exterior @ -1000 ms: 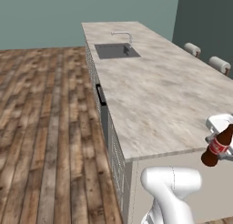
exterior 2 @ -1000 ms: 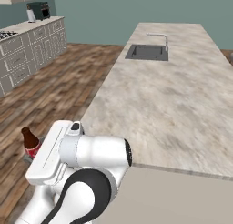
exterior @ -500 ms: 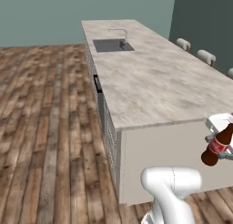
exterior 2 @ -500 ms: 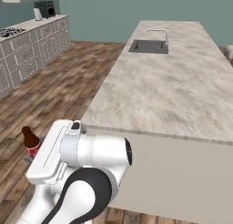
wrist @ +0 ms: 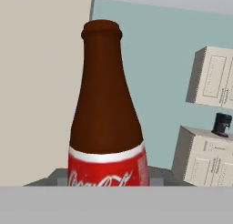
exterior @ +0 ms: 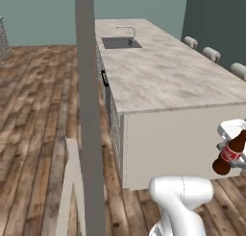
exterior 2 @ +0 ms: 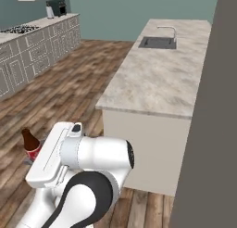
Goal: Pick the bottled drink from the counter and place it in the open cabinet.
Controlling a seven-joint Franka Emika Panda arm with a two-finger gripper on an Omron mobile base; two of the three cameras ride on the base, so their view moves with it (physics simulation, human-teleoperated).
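Both base views have shifted since the earlier frames, so we read that as the base driving back from the table (exterior: 163,76); the whole scene slides, and a grey upright edge plus a pale panel now stand close in the left base view, with a wide grey slab at the right edge of the right base view.

Closest to us, the end effector (exterior: 234,146) is pinching the bottled drink (exterior: 229,153), carried in the air off the table's near end, low at the right edge of the left base view. In the right base view we see the same bottled drink (exterior 2: 31,145) poking out to the left of the arm's white body, above the wood floor (exterior 2: 69,88). In the hand view the bottled drink (wrist: 107,127) stands upright, brown neck above a red label, in front of a beige surface and a teal wall.

Further back, the table runs away from us with the sink (exterior: 120,42) and faucet (exterior: 128,29) inset near its far end. Stools (exterior: 211,53) line its right side. Far left in the right base view, grey cabinet fronts (exterior 2: 32,60) run along the wall.
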